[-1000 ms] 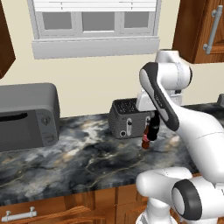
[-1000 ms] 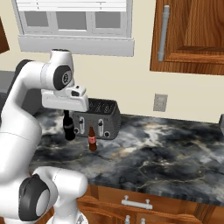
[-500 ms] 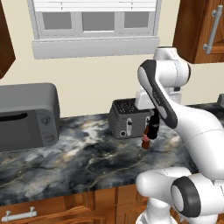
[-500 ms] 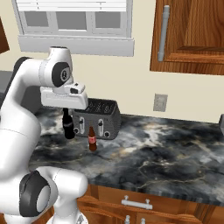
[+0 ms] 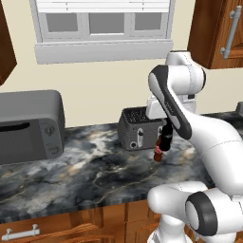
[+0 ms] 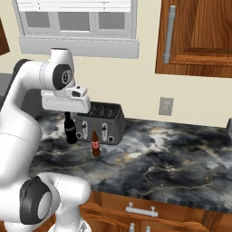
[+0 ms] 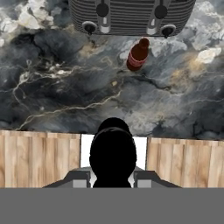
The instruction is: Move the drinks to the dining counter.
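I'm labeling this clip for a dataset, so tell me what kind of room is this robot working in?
A rendered home kitchen, most likely: a marbled stone counter carries a toaster and a microwave, with wooden cabinets above and a window behind. A small brown bottle stands by the toaster.

A rendered home kitchen. A black-grey marbled stone countertop [image 5: 71, 175] runs along a cream wall, over wooden base cabinets with metal drawer pulls [image 6: 141, 209]. On it stand a grey microwave [image 5: 28, 126] and a dark toaster [image 6: 100, 122]. Above are a white-framed window [image 5: 102, 28], wooden wall cupboards with bar handles [image 6: 168, 34], and a wall socket [image 6: 165, 106].
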